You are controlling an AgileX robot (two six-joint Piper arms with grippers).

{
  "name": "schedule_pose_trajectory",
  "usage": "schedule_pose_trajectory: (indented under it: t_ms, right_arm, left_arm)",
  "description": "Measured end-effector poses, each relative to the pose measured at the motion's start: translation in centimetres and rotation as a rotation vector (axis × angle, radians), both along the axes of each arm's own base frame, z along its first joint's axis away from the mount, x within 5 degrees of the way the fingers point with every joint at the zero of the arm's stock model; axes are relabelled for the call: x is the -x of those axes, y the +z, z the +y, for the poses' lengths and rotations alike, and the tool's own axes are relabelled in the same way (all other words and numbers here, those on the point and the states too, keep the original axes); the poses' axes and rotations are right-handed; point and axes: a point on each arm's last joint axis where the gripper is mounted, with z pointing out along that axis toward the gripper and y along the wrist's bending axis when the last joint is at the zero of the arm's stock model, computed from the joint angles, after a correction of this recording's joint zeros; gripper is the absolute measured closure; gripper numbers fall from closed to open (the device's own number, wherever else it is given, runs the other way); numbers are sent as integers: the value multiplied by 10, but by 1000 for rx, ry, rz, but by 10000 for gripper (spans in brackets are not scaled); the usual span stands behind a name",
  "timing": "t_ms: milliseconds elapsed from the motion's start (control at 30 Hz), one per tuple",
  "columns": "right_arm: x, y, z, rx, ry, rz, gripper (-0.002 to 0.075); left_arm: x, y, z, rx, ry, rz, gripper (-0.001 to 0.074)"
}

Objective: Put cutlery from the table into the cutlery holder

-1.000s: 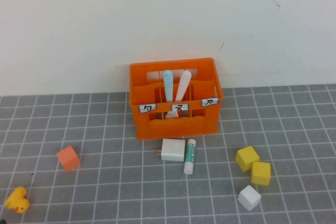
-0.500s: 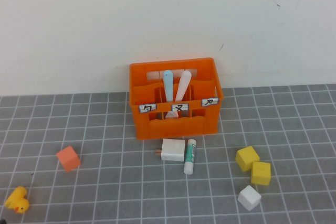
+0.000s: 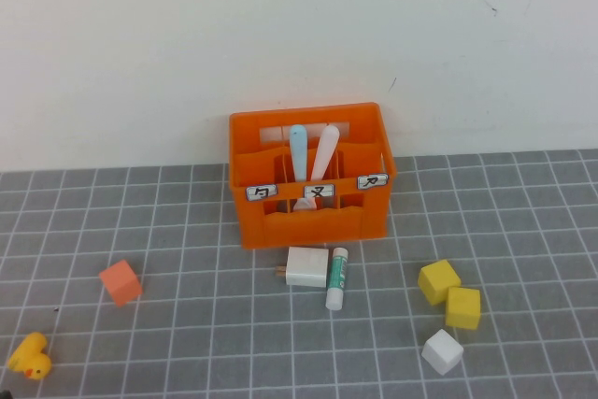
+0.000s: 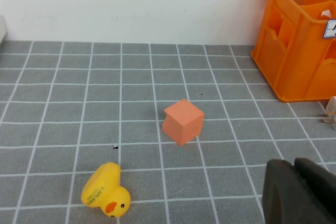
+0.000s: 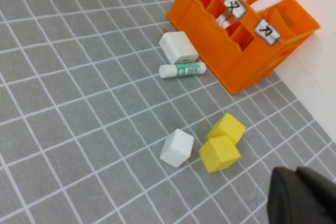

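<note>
cutlery (image 3: 311, 156) stands inside cutlery holder (image 3: 313, 221); left gripper (image 4: 300, 192) and right gripper (image 5: 304, 196) jaws pressed together.

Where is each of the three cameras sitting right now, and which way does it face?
High view: raised on the robot's side, facing the wall over the cutlery holder; no arm shows.
Left wrist view: low over the table, facing an orange cube and duck; the shut left gripper shows.
Right wrist view: above two yellow cubes; the shut right gripper shows.
Shared: all three see the holder.
</note>
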Motion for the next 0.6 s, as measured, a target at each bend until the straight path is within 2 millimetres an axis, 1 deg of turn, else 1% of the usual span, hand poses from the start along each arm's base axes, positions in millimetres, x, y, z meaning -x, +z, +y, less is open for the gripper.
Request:
schedule_pose_trajectory:
  t_ms: [167,333,400,500,600]
  right_arm:
    - [2,4,-7,-54,-92,-34,727]
    - [5,11,-21,-131,-292,-137,727]
    - [8,12,-27,-153,-408,-172,727]
    - [11,4,-34,-175,-549,-193,727]
    - [13,-9,-38,-179,-659,-197,727]
  left_arm:
    - [0,0,0,0,-6,0,735]
    - [0,0,0,0,-7,0,735]
    - [0,0,0,0,-7,0,735]
    - [0,0,0,0,-7,0,735]
    - [0,0,0,0,-7,0,735]
